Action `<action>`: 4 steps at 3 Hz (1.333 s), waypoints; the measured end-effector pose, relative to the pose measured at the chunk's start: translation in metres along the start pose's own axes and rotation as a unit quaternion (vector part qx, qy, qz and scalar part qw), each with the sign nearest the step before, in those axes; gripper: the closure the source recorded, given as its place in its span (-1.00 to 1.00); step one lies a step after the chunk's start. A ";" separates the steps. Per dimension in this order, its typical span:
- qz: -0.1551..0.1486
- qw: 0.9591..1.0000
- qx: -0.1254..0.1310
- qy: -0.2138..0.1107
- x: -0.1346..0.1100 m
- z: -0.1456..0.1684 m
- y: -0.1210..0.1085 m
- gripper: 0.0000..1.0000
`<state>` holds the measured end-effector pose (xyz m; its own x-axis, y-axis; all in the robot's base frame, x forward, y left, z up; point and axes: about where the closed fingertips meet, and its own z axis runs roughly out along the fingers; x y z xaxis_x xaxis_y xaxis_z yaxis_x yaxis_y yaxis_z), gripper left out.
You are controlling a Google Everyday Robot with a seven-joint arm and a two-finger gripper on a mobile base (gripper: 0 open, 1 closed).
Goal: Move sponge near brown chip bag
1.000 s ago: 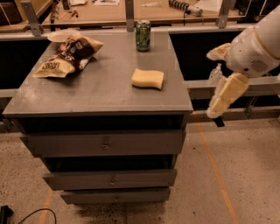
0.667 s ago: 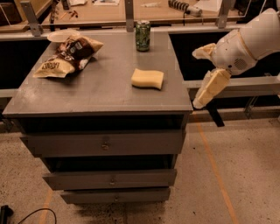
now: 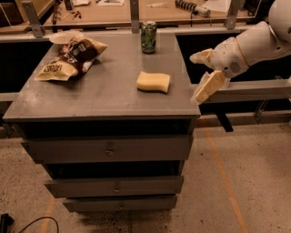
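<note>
The pale yellow sponge [image 3: 153, 82] lies flat on the grey cabinet top [image 3: 100, 91], right of centre. The brown chip bag [image 3: 70, 57] lies at the far left of the top, dark brown with a tan end. My gripper [image 3: 199, 76] hangs just past the right edge of the top, at about the sponge's height and a short way to its right. Its cream fingers [image 3: 208, 86] are spread apart and hold nothing.
A green drink can [image 3: 148, 37] stands at the back of the top, behind the sponge. The cabinet has several drawers [image 3: 109, 149] below. A wooden workbench [image 3: 182, 11] runs behind. A metal rail [image 3: 254, 91] lies to the right under my arm.
My gripper has moved left and down toward the right edge of the cabinet top, closer to the sponge. The sponge, bag and can have not moved.
</note>
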<state>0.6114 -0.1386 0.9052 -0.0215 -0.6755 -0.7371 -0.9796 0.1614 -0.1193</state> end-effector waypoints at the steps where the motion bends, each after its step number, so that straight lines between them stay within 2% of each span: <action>1: 0.018 1.000 -0.008 -0.025 0.002 0.020 -0.010 -1.00; 3: 0.046 0.995 -0.035 -0.076 0.005 0.068 -0.038 -1.00; 4: 0.043 0.994 -0.030 -0.094 -0.006 0.083 -0.048 -0.80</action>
<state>0.6753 -0.0823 0.8600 -0.0729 -0.5137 -0.8548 -0.9861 0.1655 -0.0154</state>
